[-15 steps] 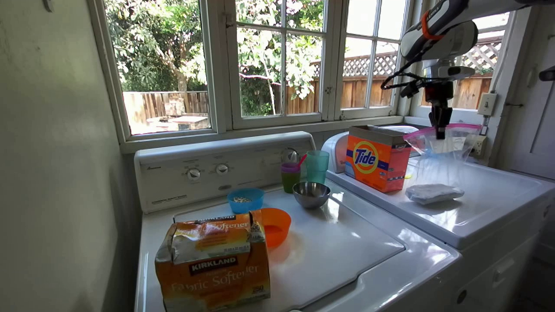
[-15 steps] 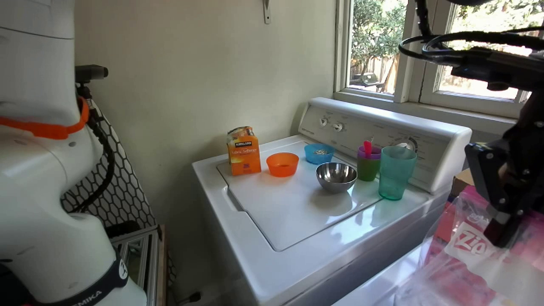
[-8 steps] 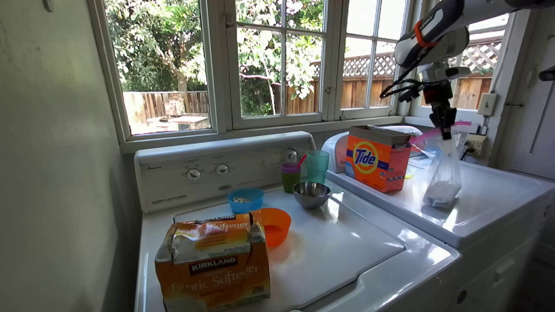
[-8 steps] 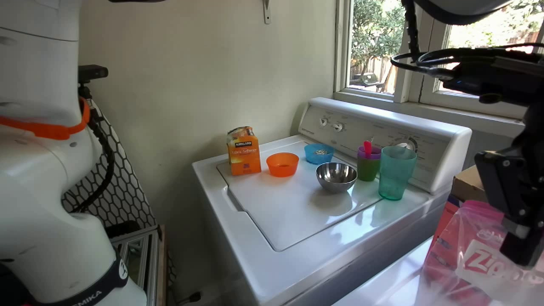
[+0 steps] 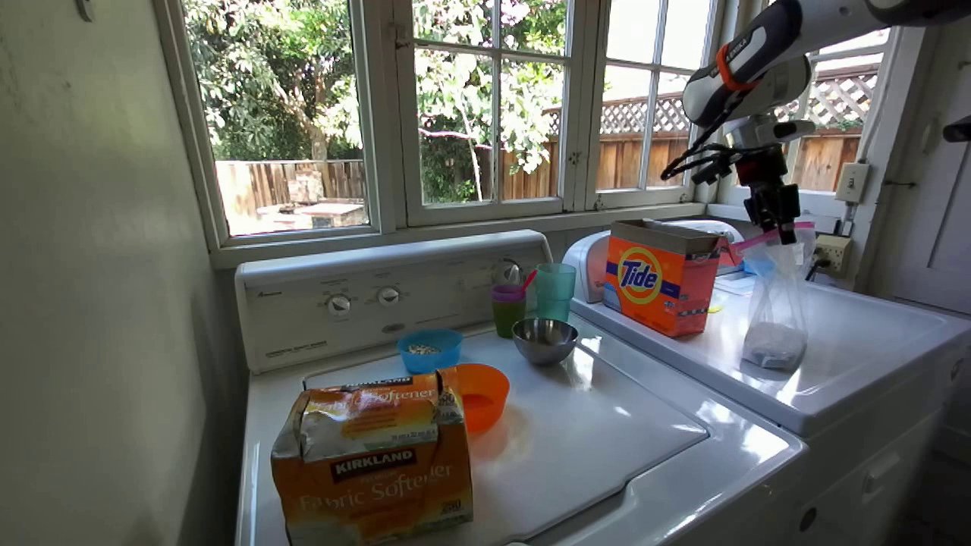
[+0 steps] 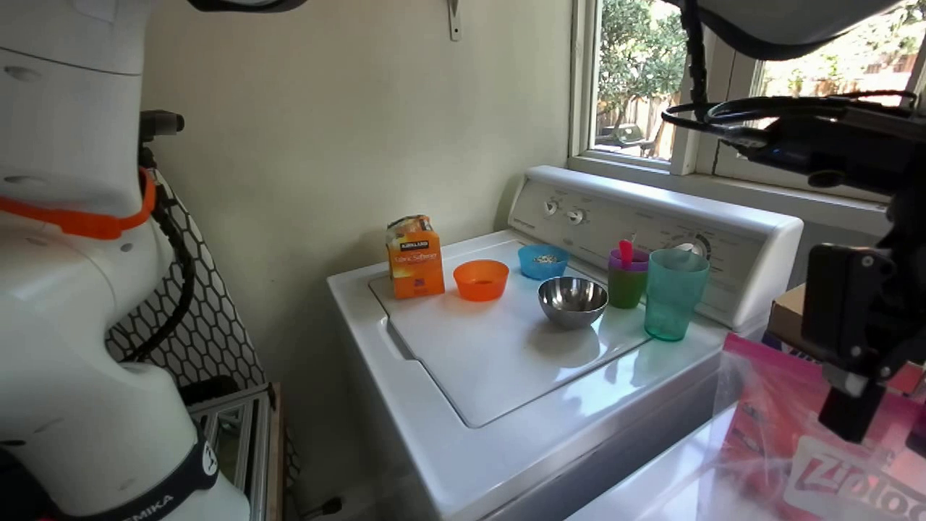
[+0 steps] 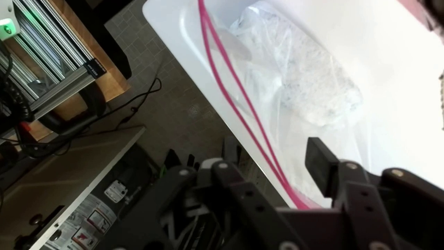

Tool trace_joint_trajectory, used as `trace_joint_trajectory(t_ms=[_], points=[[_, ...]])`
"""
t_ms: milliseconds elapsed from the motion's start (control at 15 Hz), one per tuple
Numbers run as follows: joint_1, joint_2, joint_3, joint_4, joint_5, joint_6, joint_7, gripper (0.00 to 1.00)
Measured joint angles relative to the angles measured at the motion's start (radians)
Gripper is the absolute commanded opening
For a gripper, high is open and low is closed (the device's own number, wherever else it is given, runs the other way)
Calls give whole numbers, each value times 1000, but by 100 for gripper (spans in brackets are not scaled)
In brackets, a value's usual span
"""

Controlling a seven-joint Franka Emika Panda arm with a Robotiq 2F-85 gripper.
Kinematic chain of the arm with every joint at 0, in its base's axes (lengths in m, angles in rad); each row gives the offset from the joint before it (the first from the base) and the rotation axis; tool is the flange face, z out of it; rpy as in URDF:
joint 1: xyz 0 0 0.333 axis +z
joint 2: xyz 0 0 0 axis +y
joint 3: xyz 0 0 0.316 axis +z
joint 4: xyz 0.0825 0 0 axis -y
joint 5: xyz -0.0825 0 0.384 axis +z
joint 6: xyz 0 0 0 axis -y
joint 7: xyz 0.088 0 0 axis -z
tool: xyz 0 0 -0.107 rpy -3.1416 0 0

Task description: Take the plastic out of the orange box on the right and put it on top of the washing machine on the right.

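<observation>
The plastic [image 5: 775,302], a clear zip bag with a pink strip on top and a pale grainy mass at its bottom, stands on the glossy white washing machine [image 5: 872,326]. It is right of the orange box [image 5: 658,282], outside it. At the bag's top, my gripper [image 5: 778,235] points down. In the wrist view the gripper [image 7: 275,158] is open. The pink strip of the plastic [image 7: 239,93] runs between its parted fingers, with a gap to the right pad [image 7: 320,168]. In an exterior view the gripper [image 6: 886,427] partly covers the bag.
The neighbouring white machine [image 5: 607,432] bears a tan and yellow carton [image 5: 379,470], an orange bowl [image 5: 482,394], a blue bowl [image 5: 430,350], a metal bowl [image 5: 545,341] and a teal cup [image 5: 555,292]. Windows line the back. A wall outlet [image 5: 833,254] is behind the bag.
My gripper has opened around the bag's top and shifted a little. The bag has swung round and now sits upright.
</observation>
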Motion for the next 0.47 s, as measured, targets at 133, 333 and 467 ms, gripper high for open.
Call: trace_joint_trajectory(t_ms=[133, 333, 467], points=[[4, -12, 1, 2, -2, 0, -10, 99], [17, -54, 5, -1, -15, 0, -59, 100], [24, -91, 13, -10, -18, 0, -112, 100]])
